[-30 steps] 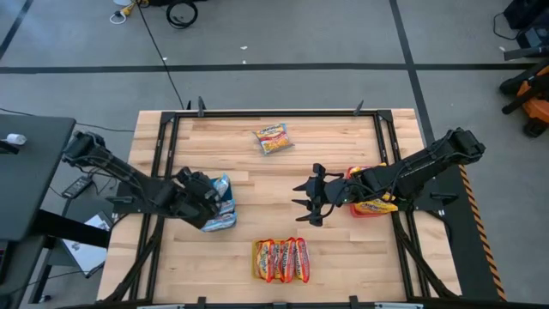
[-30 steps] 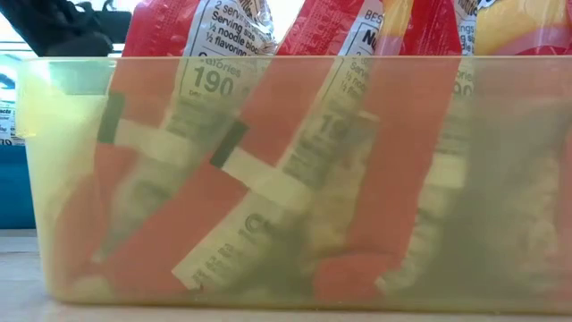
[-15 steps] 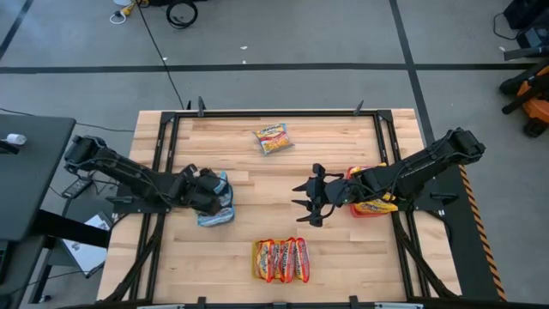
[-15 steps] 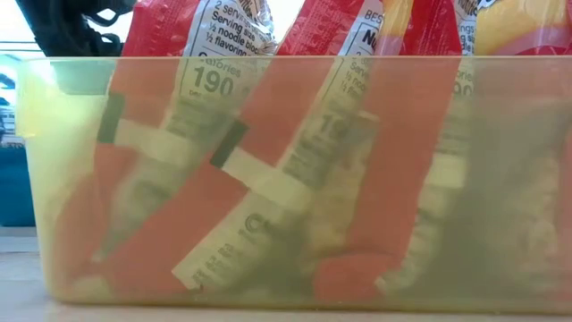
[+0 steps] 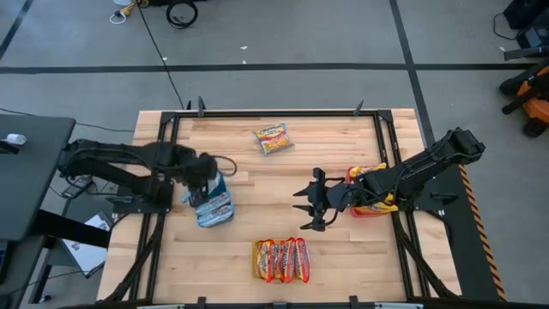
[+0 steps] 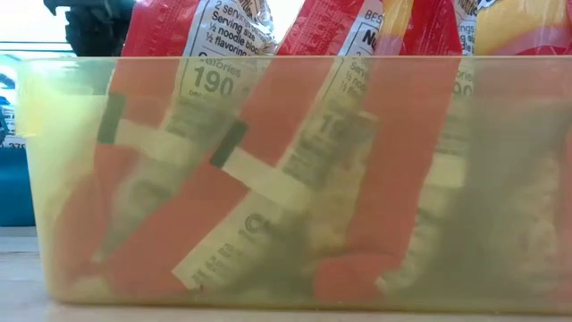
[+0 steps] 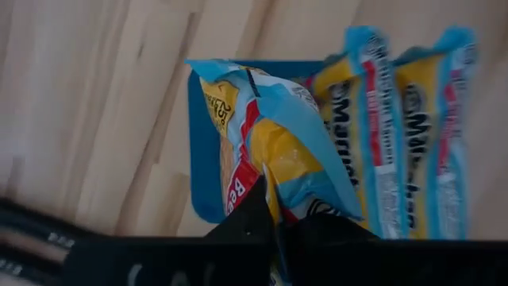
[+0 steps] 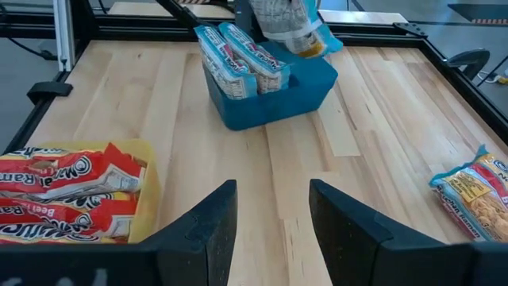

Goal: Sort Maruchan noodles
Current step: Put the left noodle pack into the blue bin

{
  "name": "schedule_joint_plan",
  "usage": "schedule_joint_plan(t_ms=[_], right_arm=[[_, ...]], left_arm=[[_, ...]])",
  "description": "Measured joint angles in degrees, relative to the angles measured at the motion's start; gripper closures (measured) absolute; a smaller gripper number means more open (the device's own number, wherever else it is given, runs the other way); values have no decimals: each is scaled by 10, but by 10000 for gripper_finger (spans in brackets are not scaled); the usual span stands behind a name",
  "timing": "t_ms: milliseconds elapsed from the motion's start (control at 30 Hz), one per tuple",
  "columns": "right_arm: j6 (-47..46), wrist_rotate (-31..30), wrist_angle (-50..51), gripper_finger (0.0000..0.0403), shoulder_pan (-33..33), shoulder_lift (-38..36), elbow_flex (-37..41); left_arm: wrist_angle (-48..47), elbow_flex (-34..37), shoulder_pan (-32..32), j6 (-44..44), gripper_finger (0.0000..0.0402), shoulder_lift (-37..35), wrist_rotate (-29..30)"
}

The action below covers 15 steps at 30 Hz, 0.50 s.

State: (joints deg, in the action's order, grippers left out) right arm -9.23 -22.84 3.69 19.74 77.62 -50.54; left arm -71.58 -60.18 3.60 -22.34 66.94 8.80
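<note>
Since a second back: left pincer (image 7: 274, 230) lifted from low at the blue tray (image 8: 305, 83) to above it, clamped on a blue-edged Maruchan packet (image 7: 278, 151) hanging over that tray. Nearest, along the counter's (image 5: 249, 223) front edge: red packets (image 5: 281, 260) upright in a yellow tray (image 6: 36, 179). Mid-counter: right pincer (image 5: 310, 199) hovering, fingers partly open, nothing held; behind it, a red tray (image 5: 371, 211) of packets. Farthest: one loose orange packet (image 5: 273, 138). Step judged in hand: dropping the blue packet among its like. Next called for: lowering, releasing, then fetching the loose one.
</note>
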Motion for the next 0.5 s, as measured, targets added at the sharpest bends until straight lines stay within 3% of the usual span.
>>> schedule_joint_plan(t_ms=[267, 500], right_arm=[[-2, 0, -2, 239, 3, 0, 0], [-2, 0, -2, 239, 19, 0, 0]], left_arm=[[1, 6, -137, 162, 386, 54, -121], [11, 6, -161, 286, 386, 148, -261]])
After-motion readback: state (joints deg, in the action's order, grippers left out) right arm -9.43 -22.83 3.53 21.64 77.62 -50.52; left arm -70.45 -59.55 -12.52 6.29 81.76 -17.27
